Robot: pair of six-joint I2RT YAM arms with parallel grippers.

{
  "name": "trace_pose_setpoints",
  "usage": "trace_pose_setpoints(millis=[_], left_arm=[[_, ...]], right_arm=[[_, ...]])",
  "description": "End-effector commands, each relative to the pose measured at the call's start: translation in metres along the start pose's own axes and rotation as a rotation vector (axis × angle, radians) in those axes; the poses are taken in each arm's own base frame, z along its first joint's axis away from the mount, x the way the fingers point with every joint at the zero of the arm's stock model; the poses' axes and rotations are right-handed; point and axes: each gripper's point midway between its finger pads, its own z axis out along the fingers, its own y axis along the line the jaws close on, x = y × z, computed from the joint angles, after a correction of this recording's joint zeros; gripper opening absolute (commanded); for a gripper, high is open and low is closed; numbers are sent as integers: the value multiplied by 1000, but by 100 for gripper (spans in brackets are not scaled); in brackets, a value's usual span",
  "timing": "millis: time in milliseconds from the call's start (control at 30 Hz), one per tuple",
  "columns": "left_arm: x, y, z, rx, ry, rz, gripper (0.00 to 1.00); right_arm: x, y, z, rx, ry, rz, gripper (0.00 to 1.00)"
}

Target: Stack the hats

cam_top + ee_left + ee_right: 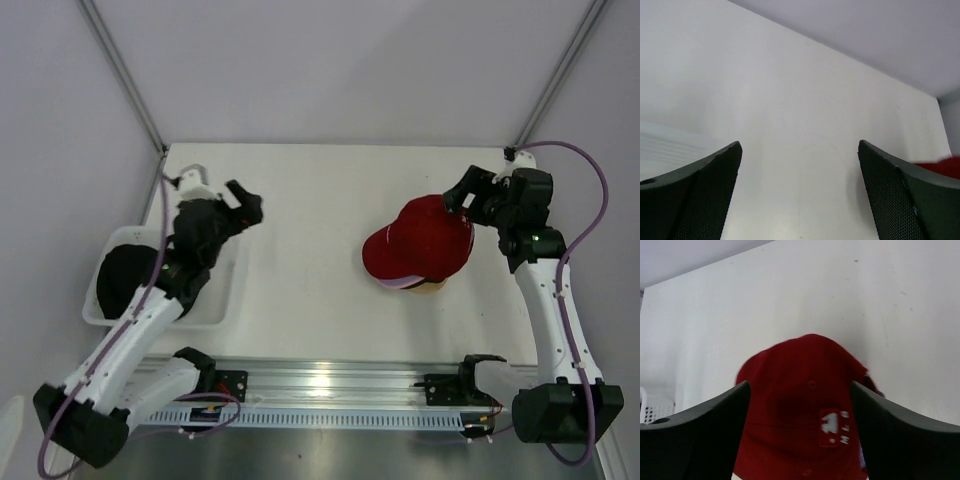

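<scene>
Top external view: red hat sits uppermost toward the right edge of the surface, a tan hat peeking from beneath its brim.
Right hand: open, well above the red hat's crown on its far-right side, gripping nothing; the right wrist view frames the hat between spread fingers.
Left hand: open, holding nothing, above the far-right corner of the white basket at the left edge.
Black hat: lying inside the basket.
Open room: bare surface spans the middle, between basket and red hat, and along the far edge.
</scene>
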Motion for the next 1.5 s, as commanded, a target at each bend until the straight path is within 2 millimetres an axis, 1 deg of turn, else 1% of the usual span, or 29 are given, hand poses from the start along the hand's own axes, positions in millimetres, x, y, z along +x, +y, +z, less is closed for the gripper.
trace_pose_setpoints(millis=[0, 33, 67, 100, 133, 167, 200, 267, 300, 333, 367, 400, 467, 500, 600, 667, 767, 833, 933, 967, 1000, 1067, 1100, 1200, 1300, 1333, 1400, 1433, 1467], left_arm=[[-38, 87, -38, -297, -47, 17, 100], [-46, 105, -46, -369, -72, -11, 100], [-41, 125, -57, -435, -52, -27, 100], [-44, 156, -67, -542, -66, -75, 100], [-43, 172, -74, -595, -69, -115, 99], [-39, 183, -78, -618, -56, -146, 99], [-30, 210, -90, -710, -52, -191, 100], [-23, 230, -101, -796, -57, -250, 100], [-14, 249, -115, -898, -49, -274, 100], [-12, 256, -122, -944, -52, -282, 100], [-11, 262, -127, -984, -62, -294, 100], [-9, 274, -136, -1063, -72, -294, 100], [-5, 289, -138, -1131, -78, -274, 99], [-6, 290, -140, -1146, -83, -263, 100], [4, 303, -133, -1186, -48, -310, 99], [2, 309, -126, -1209, -48, -326, 99], [-4, 318, -120, -1248, -32, -299, 99], [-5, 326, -117, -1270, -12, -263, 100], [-1, 340, -114, -1304, 41, -254, 99], [2, 340, -107, -1268, 59, -270, 99], [4, 344, -105, -1264, 68, -284, 100], [5, 346, -101, -1245, 73, -289, 99], [3, 347, -100, -1237, 63, -294, 97], [7, 349, -97, -1212, 65, -319, 89], [7, 348, -93, -1186, 66, -326, 72], [6, 348, -92, -1180, 64, -327, 56], [8, 345, -88, -1155, 74, -335, 35], [6, 343, -87, -1142, 70, -335, 20], [6, 342, -86, -1133, 76, -334, 12]], right_arm=[[-39, 52, -6, -129, -122, -125, 84], [-40, 55, -5, -127, -128, -133, 86], [-39, 61, -4, -139, -130, -141, 87], [-37, 68, 0, -158, -126, -145, 87], [-34, 72, 2, -177, -115, -142, 87], [-32, 75, 4, -190, -109, -135, 87], [-30, 81, 6, -215, -106, -137, 87], [-21, 84, 11, -242, -81, -134, 87], [-19, 86, 13, -254, -83, -134, 87], [-11, 87, 16, -266, -64, -133, 88], [-9, 88, 17, -272, -61, -131, 88], [-9, 89, 19, -280, -69, -131, 88], [-5, 89, 24, -291, -64, -132, 88], [-5, 88, 26, -291, -64, -132, 89], [-4, 91, 32, -308, -63, -140, 90], [-2, 94, 37, -330, -48, -145, 89], [-7, 98, 41, -349, -56, -146, 89], [-9, 101, 40, -357, -61, -147, 89], [-11, 104, 39, -373, -74, -141, 89], [-13, 106, 38, -380, -85, -138, 89], [-14, 105, 37, -379, -88, -136, 89], [-16, 107, 36, -384, -90, -136, 89], [-17, 107, 36, -382, -93, -135, 90], [-20, 107, 36, -374, -102, -132, 89], [-24, 108, 33, -374, -113, -128, 89], [-25, 108, 32, -373, -117, -127, 89], [-24, 107, 30, -369, -116, -126, 89], [-24, 107, 29, -366, -120, -128, 89], [-25, 106, 25, -360, -123, -128, 89]])
